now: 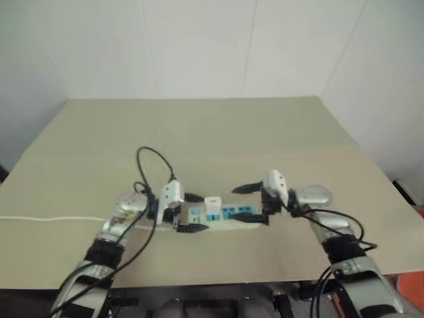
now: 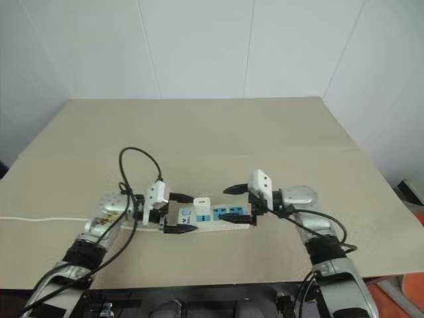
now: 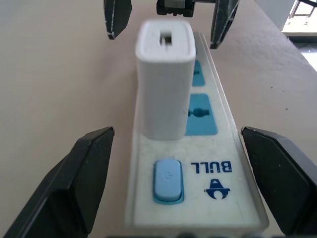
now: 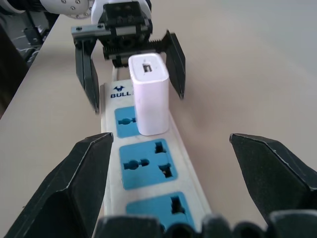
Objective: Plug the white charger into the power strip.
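Both arms are silvery metal tubes with black band wraps near the forearms, and loose black cables loop off them. Each wrist ends in a white boxy left gripper (image 1: 188, 212) or right gripper (image 1: 250, 203) housing with two wedge-shaped black plastic fingers (image 3: 79, 183), finely ridged along the inner edges.

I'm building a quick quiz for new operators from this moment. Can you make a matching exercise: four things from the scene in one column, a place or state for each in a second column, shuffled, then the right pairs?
Things:
1. white charger
2. power strip
3. left gripper
4. right gripper

Places or states:
A. lies flat on the tan table
B. open, at the strip's end with the blue switch
C. stands upright in the socket nearest the switch
D. open, at the strip's other end

Pairs: 1-C, 2-A, 3-B, 4-D
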Controlling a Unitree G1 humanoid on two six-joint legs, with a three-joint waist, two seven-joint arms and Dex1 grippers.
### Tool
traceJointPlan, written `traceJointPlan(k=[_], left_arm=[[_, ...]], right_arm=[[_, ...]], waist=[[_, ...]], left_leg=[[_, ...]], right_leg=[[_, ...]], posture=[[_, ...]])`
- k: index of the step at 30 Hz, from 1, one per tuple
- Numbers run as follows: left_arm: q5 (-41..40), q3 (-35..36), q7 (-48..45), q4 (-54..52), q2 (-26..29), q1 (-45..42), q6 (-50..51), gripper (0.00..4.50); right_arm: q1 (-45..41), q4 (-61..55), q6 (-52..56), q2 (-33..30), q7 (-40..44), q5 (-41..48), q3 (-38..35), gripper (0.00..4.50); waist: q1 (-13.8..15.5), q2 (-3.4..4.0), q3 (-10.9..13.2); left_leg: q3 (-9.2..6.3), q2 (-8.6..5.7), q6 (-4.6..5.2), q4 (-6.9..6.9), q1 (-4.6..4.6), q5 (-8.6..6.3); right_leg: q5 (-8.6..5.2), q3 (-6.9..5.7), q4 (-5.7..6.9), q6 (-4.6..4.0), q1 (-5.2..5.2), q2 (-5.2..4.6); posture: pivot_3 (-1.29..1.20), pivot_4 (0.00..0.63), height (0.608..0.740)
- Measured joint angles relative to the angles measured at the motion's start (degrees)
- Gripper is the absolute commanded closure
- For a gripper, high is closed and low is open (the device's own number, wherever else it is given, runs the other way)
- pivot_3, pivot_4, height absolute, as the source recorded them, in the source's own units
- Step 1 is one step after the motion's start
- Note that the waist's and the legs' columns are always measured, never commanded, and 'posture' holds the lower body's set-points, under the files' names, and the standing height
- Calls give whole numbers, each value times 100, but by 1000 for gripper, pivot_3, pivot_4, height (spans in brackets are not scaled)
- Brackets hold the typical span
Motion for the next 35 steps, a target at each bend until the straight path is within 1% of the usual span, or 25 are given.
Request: traceJointPlan(k=[4,11,15,19,24,29,35], left_arm=[[-291,330,-149,-495,515,226,183,38],[-679,1074,-249,-1080,1464,1001,468,38],[-869,1491,-95,-1504,1717,1350,665,38],[-1025,1703,22,-1905,1838,1687,850,38],[-1153,1744,178,-2162,1844,1876,1030,38],[-1242,1745,285,-2255,1840,1897,1110,38],[-1242,1716,327,-2252,1779,1761,1121,38]], right_arm=[[366,-550,229,-444,-51,224,-337,0],[1416,-1235,446,-1403,-165,479,-1149,0],[1981,-1436,460,-1653,-355,587,-1612,0],[2349,-1584,510,-1892,-404,638,-1806,0],[2379,-1895,643,-1999,-677,676,-1961,0],[2570,-2239,799,-2014,-1015,675,-2096,0],[2571,-2283,805,-2104,-1115,674,-2098,0]], waist=[[4,0,1],[19,-3,14],[49,-2,19],[72,0,21],[88,-1,22],[147,-1,23],[150,-2,23]], left_leg=[[1,0,0,-14,5,0],[7,0,0,-24,6,0],[12,1,-1,-24,9,0],[18,2,-1,-24,14,1],[22,5,-1,-24,18,1],[24,4,-2,-25,9,0],[25,4,-2,-24,11,1]], right_leg=[[-1,0,-7,1,1,-2],[-10,0,-16,11,0,-7],[-25,1,-18,33,1,-10],[-25,5,-18,33,2,-11],[-26,6,-17,31,2,-10],[-26,6,-22,31,-2,-11],[-27,6,-22,31,-1,-11]], posture=[[0,150,740],[0,150,740],[0,150,740],[0,150,740],[0,150,740],[0,150,740],[0,150,740]])
